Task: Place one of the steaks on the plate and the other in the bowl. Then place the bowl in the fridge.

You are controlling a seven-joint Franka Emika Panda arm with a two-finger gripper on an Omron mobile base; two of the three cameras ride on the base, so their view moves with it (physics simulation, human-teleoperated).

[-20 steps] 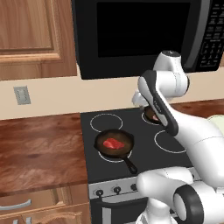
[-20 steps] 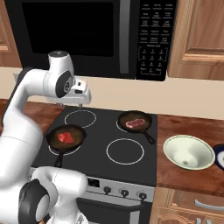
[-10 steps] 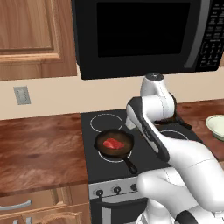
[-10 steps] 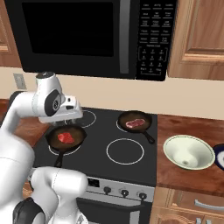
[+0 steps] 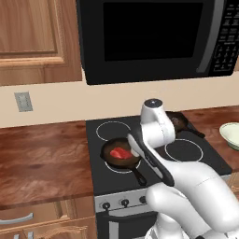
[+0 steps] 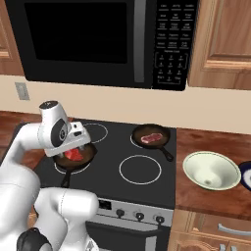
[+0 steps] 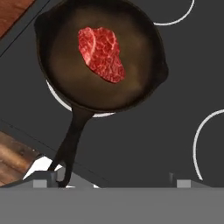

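Observation:
One raw red steak [image 7: 101, 53] lies in the front-left black skillet [image 7: 65, 78] on the stove, straight ahead of my gripper [image 7: 113, 180]. The gripper hangs above it, open and holding nothing. The same steak [image 5: 120, 152] shows beside my white wrist, and in the right base view the hand partly covers it [image 6: 74, 155]. The second steak [image 6: 151, 138] rests in the back skillet [image 6: 162, 133]. On the wooden counter right of the stove stands the pale bowl [image 6: 212, 170], with the dark plate [image 6: 246, 175] at the picture's edge. The fridge is out of view.
The front-left skillet's long handle [image 7: 72, 140] points toward the stove's front edge and knobs [image 6: 128, 214]. A black microwave [image 6: 103, 41] hangs low over the cooktop. Wooden counter [image 5: 42, 158] extends left of the stove, with cabinets above.
My arm has swung from the back of the stove to the front left. The hand now hangs over the front-left skillet. The gripper stayed open.

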